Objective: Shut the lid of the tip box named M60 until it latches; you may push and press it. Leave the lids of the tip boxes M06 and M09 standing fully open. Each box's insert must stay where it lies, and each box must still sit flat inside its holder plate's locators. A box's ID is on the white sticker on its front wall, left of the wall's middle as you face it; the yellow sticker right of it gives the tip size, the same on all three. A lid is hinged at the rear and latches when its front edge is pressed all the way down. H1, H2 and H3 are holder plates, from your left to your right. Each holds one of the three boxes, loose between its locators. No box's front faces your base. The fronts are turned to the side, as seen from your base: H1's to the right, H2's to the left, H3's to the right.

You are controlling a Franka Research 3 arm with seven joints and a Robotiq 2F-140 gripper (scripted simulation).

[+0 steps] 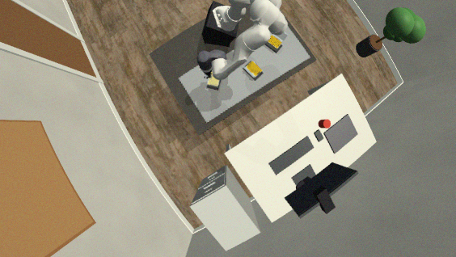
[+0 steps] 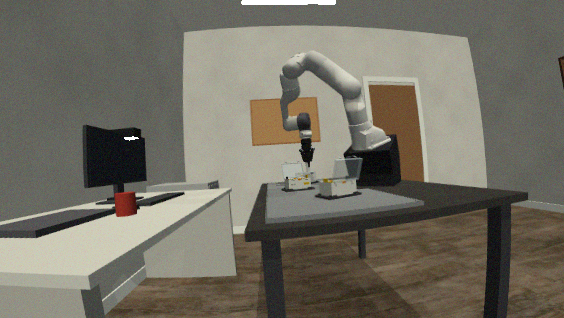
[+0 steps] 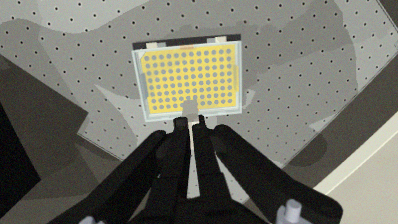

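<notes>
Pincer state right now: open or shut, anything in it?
Shut and empty. In the wrist view the pincer has its fingers together, with nothing between them, above the yellow insert.
</notes>
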